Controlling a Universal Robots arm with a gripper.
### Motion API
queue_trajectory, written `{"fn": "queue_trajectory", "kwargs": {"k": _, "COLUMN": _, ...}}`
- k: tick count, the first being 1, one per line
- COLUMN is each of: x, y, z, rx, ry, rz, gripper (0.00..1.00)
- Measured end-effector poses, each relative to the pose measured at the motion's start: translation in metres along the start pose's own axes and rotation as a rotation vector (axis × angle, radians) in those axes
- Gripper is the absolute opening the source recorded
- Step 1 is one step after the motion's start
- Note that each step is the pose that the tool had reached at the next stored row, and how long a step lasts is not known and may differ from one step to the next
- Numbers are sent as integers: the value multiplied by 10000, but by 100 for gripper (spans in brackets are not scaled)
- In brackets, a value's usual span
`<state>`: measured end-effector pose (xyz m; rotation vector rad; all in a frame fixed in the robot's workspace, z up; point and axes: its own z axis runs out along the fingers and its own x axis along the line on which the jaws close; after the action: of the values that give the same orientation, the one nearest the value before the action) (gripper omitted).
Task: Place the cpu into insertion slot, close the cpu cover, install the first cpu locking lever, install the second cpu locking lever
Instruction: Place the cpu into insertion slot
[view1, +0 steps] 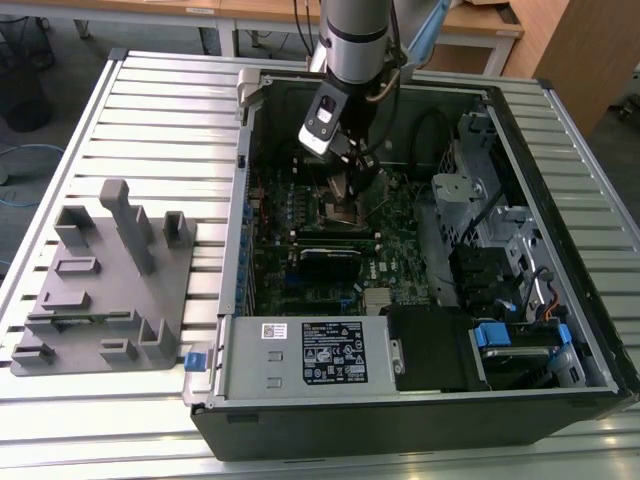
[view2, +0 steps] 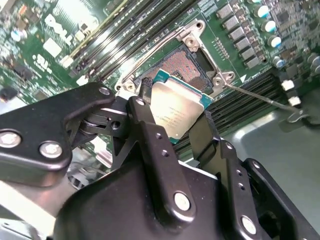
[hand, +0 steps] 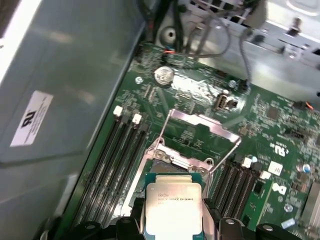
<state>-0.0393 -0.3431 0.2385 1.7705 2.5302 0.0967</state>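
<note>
While clamped on two opposite edges of the cpu (view2: 180, 102), hangs low over the insertion slot (view2: 182, 62): gripper (view2: 172, 117), one black finger (view2: 150, 130) on each side of the chip. Holds the silver-topped chip tilted rather than flat in the second wrist view, green rim showing along its far edge. Overlaps the near side of the socket; cannot tell whether touching it or just clear. Same grip in the first wrist view: cpu (hand: 173, 207) between the jaws of the gripper (hand: 173, 223), bare socket (hand: 172, 167) just beyond.

Past the socket, stands raised and open: cpu cover (hand: 210, 122), a thin silver frame. Beside the socket, swung out and unlatched: a thin wire lever (view2: 260, 96). Flanking both sides, long black memory slots (hand: 110, 160).

Farther out, in the exterior view: gripper (view1: 352, 185) reaching down at upper centre of the frame onto the green motherboard (view1: 400, 240) inside an open computer case (view1: 560, 200). Along the case's lower edge, a white-labelled power supply box (view1: 310, 355). At the exterior view's left, a grey fixture plate (view1: 110, 280) on the slatted metal table (view1: 170, 110).
</note>
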Motion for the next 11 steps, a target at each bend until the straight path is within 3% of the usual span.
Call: {"fn": "queue_trajectory", "kwargs": {"k": 11, "x": 0, "y": -1, "z": 16, "rx": 13, "ry": -163, "rz": 1999, "gripper": 54}}
